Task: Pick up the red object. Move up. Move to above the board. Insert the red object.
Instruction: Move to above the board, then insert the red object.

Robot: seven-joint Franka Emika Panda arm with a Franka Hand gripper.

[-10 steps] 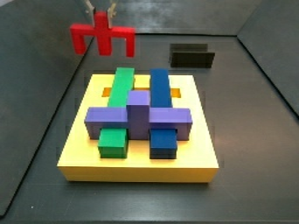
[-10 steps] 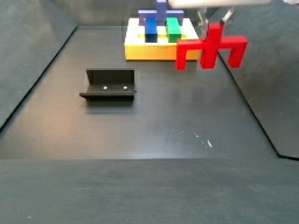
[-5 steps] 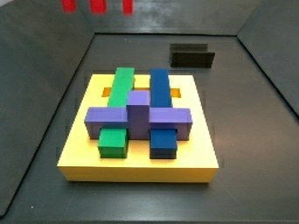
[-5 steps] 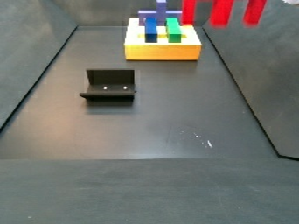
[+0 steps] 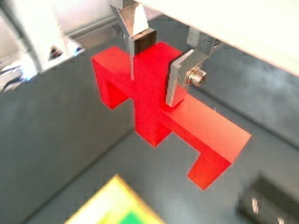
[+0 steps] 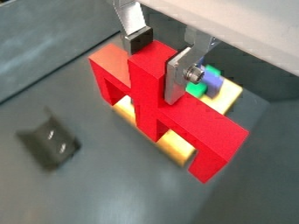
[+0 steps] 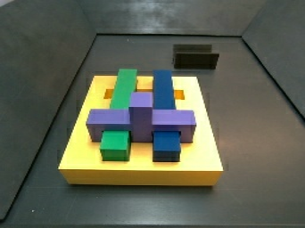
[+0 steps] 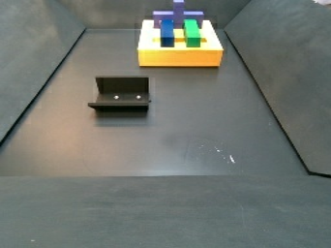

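Two silver fingers (image 5: 179, 77) of the claw (image 5: 159, 59) clamped on the red object's (image 5: 163, 118) upright stub, board (image 6: 216, 98) beneath.

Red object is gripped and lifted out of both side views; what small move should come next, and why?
Probably a sideways move toward the board. In both wrist views the gripper is shut on the red object's upright stub, high above the floor, and a wrist view shows the board's yellow edge only partly beneath it.

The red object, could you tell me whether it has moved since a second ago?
Yes. The red object, shut in the gripper, has risen above the board and out of both side views.
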